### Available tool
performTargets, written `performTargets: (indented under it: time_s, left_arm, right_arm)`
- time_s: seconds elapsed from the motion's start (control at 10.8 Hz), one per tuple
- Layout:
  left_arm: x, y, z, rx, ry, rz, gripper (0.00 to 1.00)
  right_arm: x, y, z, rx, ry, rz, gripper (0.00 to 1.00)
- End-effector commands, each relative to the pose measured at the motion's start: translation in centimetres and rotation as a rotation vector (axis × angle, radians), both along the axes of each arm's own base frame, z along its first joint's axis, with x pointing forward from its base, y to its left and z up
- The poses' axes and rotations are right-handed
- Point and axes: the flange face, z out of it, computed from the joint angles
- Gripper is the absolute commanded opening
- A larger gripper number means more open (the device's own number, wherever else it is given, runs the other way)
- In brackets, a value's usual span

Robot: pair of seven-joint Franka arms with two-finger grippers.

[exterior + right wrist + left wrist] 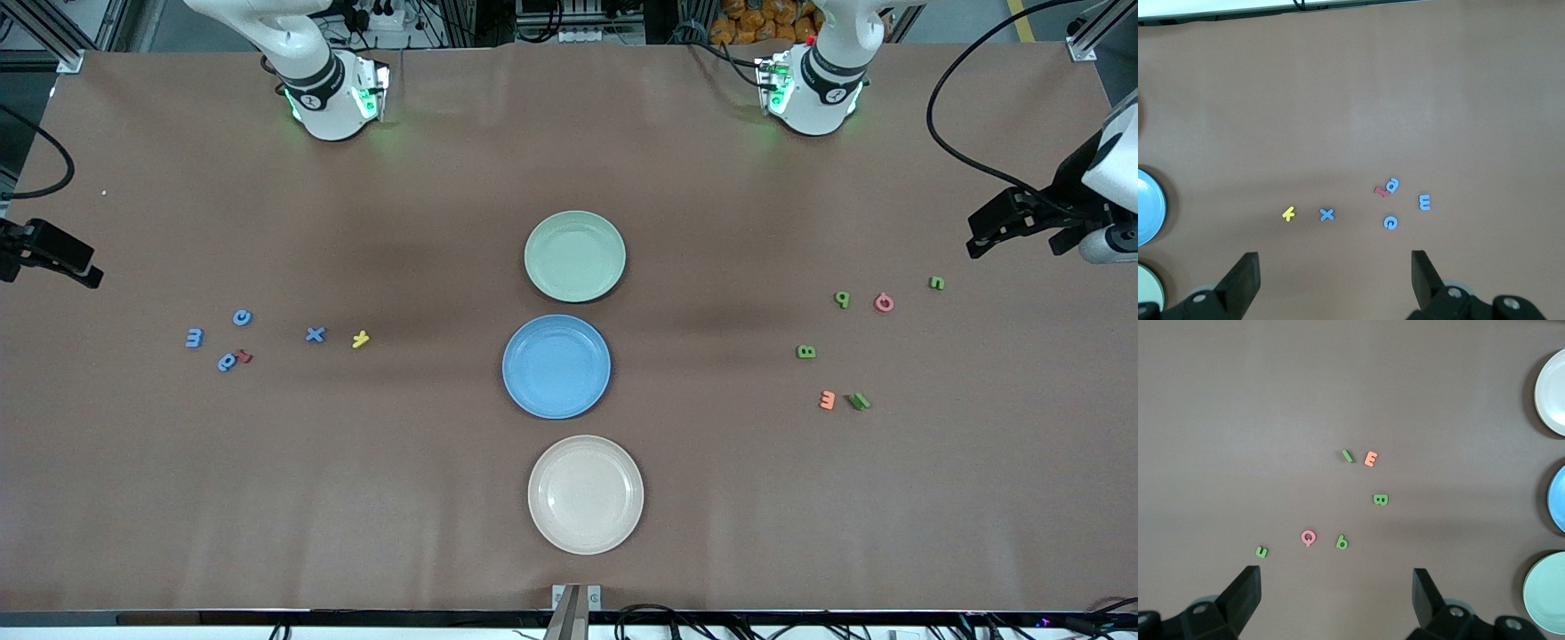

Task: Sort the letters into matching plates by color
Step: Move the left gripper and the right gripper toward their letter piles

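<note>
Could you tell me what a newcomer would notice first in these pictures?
Three plates run down the middle of the table: the green plate farthest from the front camera, the blue plate next, the cream plate nearest. Blue letters lie scattered toward the right arm's end, green letters toward the left arm's, with the open left gripper and open right gripper waiting at the table's ends.

Red letter (pixel 244 356) touches a blue letter (pixel 227 362) — other letters stand apart, open table (pixel 400 498) around.
</note>
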Motion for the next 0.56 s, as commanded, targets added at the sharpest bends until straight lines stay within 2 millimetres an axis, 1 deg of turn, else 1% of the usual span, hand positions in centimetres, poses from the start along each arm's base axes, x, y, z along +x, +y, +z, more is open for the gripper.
performTargets:
  time_s: [0.0,0.28,0.46]
  left_arm:
    - [-0.5,0.0,0.5,0.002,-0.012,0.012,1.00]
    - [-0.5,0.0,0.3,-0.001,-0.008,0.017,1.00]
    - [0.0,-0.2,-1.5,-0.014,0.024,0.016,1.00]
  right_arm:
    - [-0.3,0.3,-0.1,-0.005,0.010,-0.015,1.00]
    - [-0.2,0.4,-0.4,-0.005,0.019,-0.014,1.00]
    - [0.0,0.4,-0.8,-0.004,0.022,-0.014,1.00]
